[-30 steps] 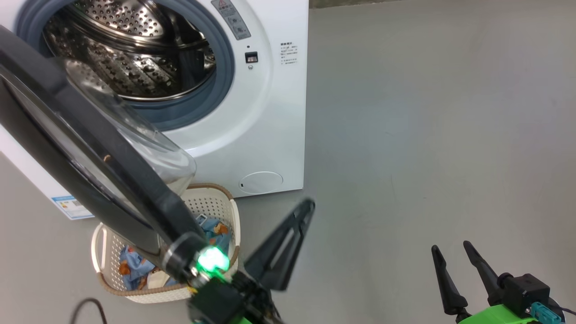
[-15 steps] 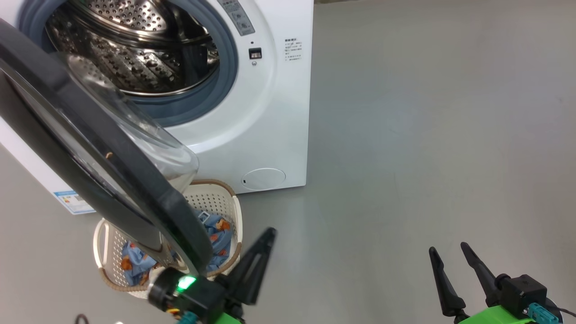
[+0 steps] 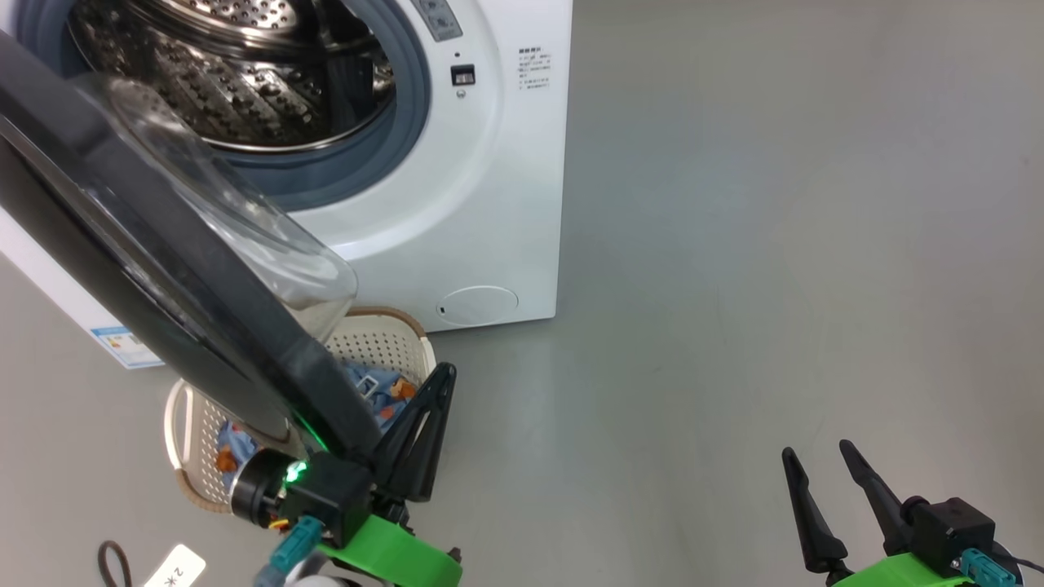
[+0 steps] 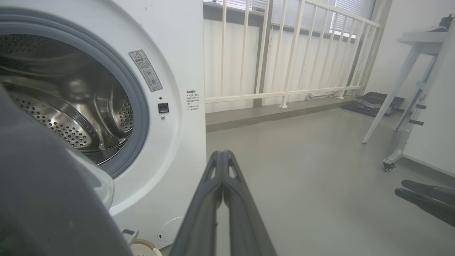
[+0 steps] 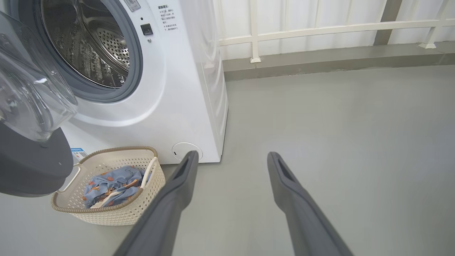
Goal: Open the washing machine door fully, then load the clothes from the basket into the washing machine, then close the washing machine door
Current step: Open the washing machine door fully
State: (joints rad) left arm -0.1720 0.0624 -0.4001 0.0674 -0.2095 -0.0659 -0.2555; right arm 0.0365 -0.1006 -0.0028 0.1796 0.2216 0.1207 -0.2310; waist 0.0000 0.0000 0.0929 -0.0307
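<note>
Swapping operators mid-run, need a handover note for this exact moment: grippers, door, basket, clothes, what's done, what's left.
Left gripper: shut, empty, beside the free edge of the washing machine door; contact unclear.
Right gripper: open, empty, low over the floor to the right of the machine.
The door is swung out from the washing machine and overhangs the basket on the floor in front. I can't tell if it is fully open.
Clothes lie in the basket; the visible part of the drum is empty.
Done: door opened. Left: finish opening if needed, load clothes, close door.
</note>
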